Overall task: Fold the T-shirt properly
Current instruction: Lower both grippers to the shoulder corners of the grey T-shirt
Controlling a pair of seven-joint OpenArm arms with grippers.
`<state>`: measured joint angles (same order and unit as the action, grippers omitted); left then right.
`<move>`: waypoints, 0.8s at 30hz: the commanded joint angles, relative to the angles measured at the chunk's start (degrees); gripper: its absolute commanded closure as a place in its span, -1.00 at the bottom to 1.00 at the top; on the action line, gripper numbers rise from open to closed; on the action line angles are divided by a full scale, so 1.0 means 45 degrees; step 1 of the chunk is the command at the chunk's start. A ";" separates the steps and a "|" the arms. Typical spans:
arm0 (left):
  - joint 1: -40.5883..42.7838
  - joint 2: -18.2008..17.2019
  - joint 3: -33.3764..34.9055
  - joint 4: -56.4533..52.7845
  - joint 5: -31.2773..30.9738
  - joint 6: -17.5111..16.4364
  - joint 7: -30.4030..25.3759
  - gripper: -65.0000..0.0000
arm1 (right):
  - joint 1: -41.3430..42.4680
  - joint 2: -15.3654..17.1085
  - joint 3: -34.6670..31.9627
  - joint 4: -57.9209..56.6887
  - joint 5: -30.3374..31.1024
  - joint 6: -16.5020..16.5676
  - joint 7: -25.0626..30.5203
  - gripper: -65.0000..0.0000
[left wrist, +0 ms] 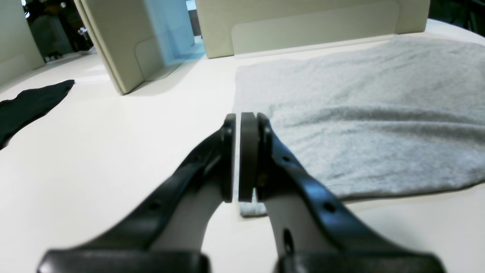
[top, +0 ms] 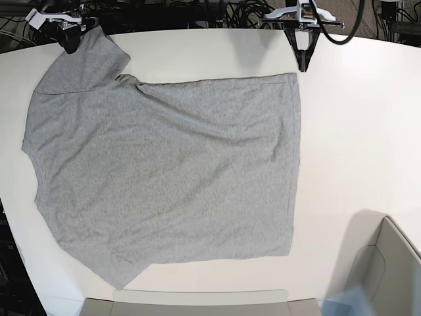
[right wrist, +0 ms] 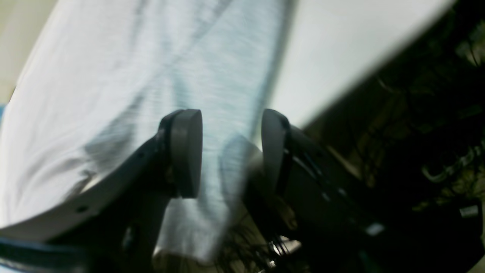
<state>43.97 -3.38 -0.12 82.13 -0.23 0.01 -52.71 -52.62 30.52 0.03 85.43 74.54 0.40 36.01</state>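
Observation:
The heather-grey T-shirt (top: 164, 164) lies spread flat on the white table (top: 355, 131), plain side up. My left gripper (top: 302, 66) is shut just off the shirt's far right corner. In the left wrist view the left gripper (left wrist: 242, 117) has its pads almost touching, with nothing seen between them, and the T-shirt (left wrist: 360, 113) edge runs under and to the right. My right gripper (top: 68, 46) is at the far left sleeve. In the right wrist view the right gripper (right wrist: 231, 113) stands open, with nothing in the gap and the T-shirt (right wrist: 113, 76) below.
A beige box (top: 388, 270) stands at the near right corner, and a beige panel (top: 197, 304) runs along the near edge. A dark flat piece (left wrist: 26, 106) lies at the left of the left wrist view. Cables (top: 197, 10) hang beyond the far table edge.

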 commanded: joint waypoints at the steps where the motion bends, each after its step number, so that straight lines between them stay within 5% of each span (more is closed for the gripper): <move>1: 0.0144 -0.0041 -0.0042 0.0182 -0.0056 0.0027 -0.0351 0.90 | -0.0038 0.0201 0.0042 -0.0083 0.0402 -0.0002 0.0096 0.20; 24: 0.0125 -0.0041 0.0017 0.0201 -0.0056 0.0027 -0.0331 0.90 | 0.0685 0.0182 -0.0017 -0.0161 0.0968 0.0018 -0.1819 0.20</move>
<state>43.79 -3.53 -0.12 82.13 -0.23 0.01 -52.69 -48.60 31.07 0.38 84.66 77.82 1.28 30.85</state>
